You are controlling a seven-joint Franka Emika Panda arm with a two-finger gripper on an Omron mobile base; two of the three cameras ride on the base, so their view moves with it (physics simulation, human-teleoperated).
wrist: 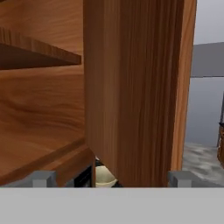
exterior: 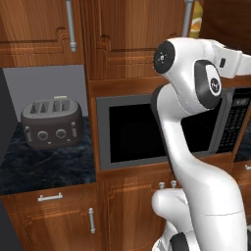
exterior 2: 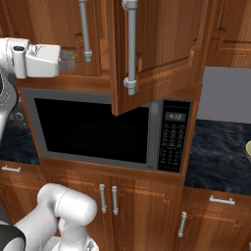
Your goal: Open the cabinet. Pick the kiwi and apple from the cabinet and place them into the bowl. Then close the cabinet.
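I'm on the first step, opening the cabinet (exterior 2: 162, 54). Its right door stands partly swung out above the microwave (exterior 2: 98, 130), and my claw (exterior 2: 68, 60) is spread wide, empty, beside the left door's handle (exterior 2: 84, 29). Past the door's edge I glimpse the bowl (wrist: 104, 176) below. Next I'd push the door wider, then look inside for fruit.

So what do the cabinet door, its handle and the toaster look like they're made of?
The cabinet door looks like reddish-brown wood with a satin varnish: streaky grain and a raised panel show. Its handle looks like brushed metal, a silver-grey bar with soft highlights. The toaster seems dark painted metal or plastic, matte with a faint sheen; the render leaves that open.
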